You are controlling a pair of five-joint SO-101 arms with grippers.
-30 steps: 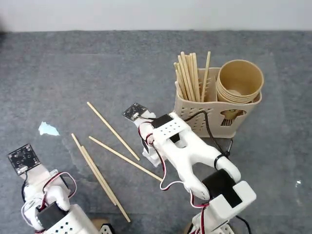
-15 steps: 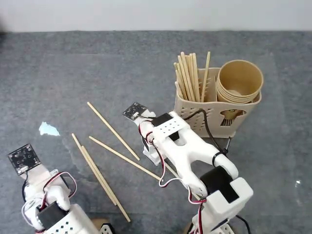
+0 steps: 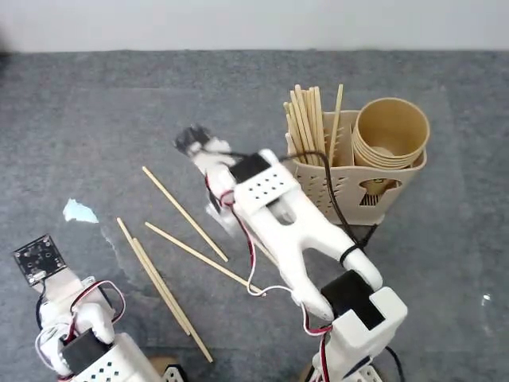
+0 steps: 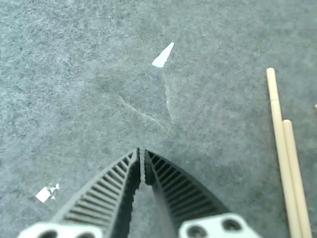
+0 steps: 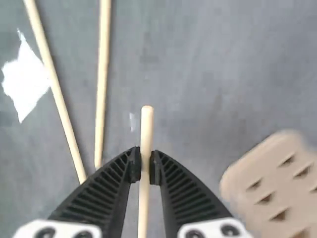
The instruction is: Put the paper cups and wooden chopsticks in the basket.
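Judging from the grip, the step in hand is delivery of one wooden chopstick (image 5: pixel 146 129) to the basket (image 3: pixel 318 177).

Right gripper (image 5: pixel 143 162): jaws clamped on the stick. A short end projects past the tips and the rest runs back under the palm.
Left gripper (image 4: pixel 141 157): jaws pressed together on nothing, low over the grey mat (image 3: pixel 95 103).

Method note:
- The grip sits near one end, so the long part will likely swing and trail.
- Swing the arm slowly toward the basket and tip the stick upright before it crosses the rim.
- Aim for the compartment that holds the standing chopsticks (image 3: pixel 306 119), not the one with the paper cups (image 3: pixel 391 131).
- Those sticks lean and fan out, so come in from above rather than from the side, to avoid knocking them or tipping the light basket.
- Let go only once the lower end is below the rim.

View comparison:
- The high view gives the layout. The basket is just beyond the right arm, cups and sticks are in separate compartments, and loose chopsticks (image 3: pixel 183 212) lie on the mat between the two arms.
- The hold itself is hidden there, because the wrist is smeared and the arm covers it. I cannot tell from that view how the stick hangs.
- The right wrist view settles the grip and shows the basket wall close beside the jaws.
- The left wrist view adds a pair of sticks (image 4: pixel 285 158) lying side by side and touching, plus a white scrap (image 4: pixel 163 54) ahead of the jaws.
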